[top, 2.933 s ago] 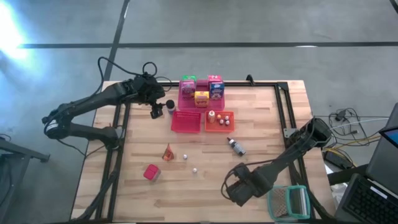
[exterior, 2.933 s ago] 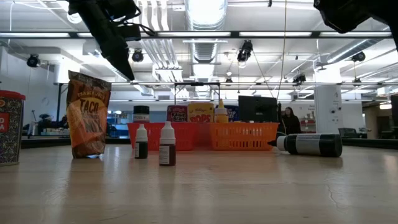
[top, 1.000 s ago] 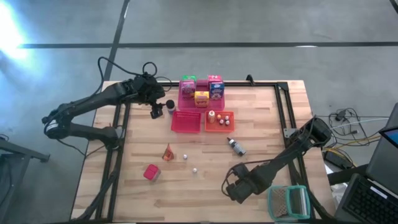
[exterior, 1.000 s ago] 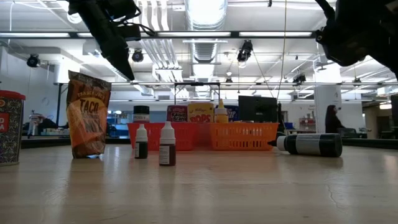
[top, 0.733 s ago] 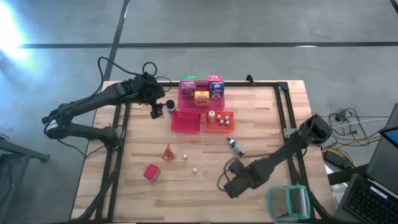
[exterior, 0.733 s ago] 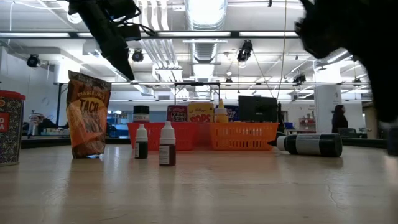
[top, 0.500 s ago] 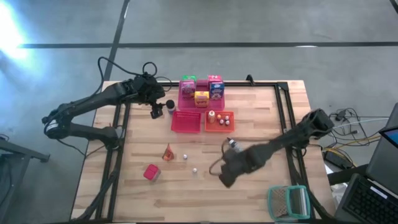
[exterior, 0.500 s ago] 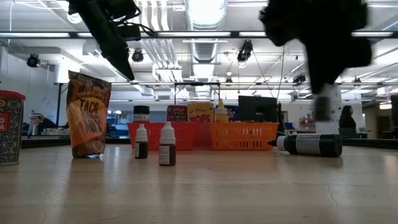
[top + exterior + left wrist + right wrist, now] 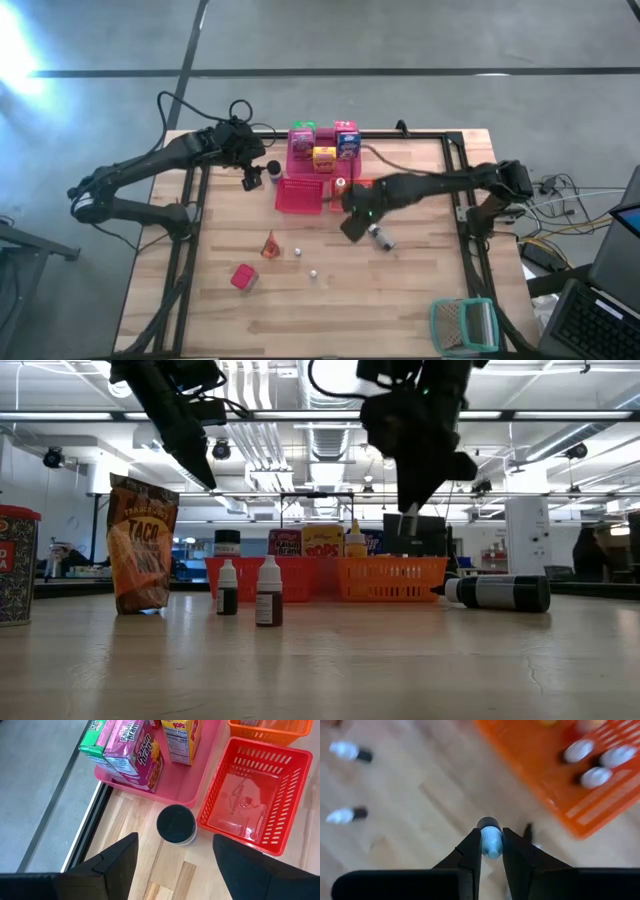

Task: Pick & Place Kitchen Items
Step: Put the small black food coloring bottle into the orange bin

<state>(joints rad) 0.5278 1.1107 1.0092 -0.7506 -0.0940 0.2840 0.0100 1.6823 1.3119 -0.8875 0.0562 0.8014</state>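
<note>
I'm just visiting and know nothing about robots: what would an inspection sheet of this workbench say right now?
Surface: wooden table, black frame.
Job's things: cartons on the pink tray; black-lidded jar beside the empty red basket; small bottles in the orange basket; dark bottle lying flat; taco bag, red can, two small bottles standing.
Clutter: teal-framed mesh thing at the corner.
Grippers: left gripper open above the jar; right gripper shut on a small white-capped bottle near the orange basket.
Cables: cable looped off the left arm; more by the table's right edge.
Surroundings: concrete floor; a person far behind.
</note>
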